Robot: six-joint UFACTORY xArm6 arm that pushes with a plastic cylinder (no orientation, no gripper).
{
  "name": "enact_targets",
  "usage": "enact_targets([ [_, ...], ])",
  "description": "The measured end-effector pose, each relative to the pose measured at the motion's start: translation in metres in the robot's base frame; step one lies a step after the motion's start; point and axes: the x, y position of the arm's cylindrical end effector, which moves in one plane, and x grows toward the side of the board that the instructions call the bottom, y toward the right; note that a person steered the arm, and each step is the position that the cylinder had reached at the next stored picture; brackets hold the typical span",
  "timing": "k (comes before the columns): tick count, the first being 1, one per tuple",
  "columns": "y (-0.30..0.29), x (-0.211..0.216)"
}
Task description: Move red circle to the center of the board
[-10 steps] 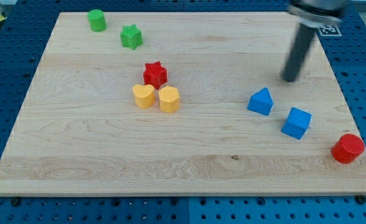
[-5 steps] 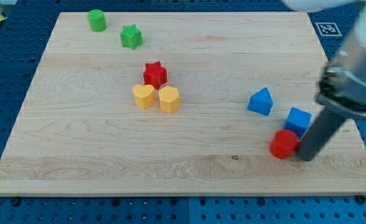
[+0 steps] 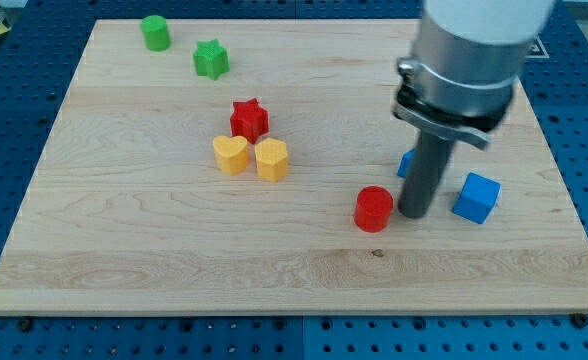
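Observation:
The red circle block (image 3: 373,209) lies on the wooden board (image 3: 154,250), a little right of and below the middle. My tip (image 3: 413,214) stands right beside it on the view's right, touching or nearly touching it. The rod rises from there to the arm's grey body (image 3: 464,60) at the view's top right. The rod hides most of a blue block (image 3: 405,164) behind it.
A blue cube (image 3: 476,197) lies just right of my tip. A red star (image 3: 249,120), a yellow heart (image 3: 231,154) and a yellow hexagon block (image 3: 271,159) cluster left of centre. A green cylinder (image 3: 155,32) and a green star (image 3: 211,59) sit at the top left.
The red circle has slid left from the board's lower right corner to near the middle. My tip came across from the upper right, got behind it and followed it left.

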Motion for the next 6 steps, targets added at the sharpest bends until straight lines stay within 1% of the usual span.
enact_targets([
  [1, 0.016, 0.044],
  [2, -0.038, 0.041],
  [3, -0.074, -0.014],
  [4, -0.083, -0.052],
  [6, -0.072, -0.054],
])
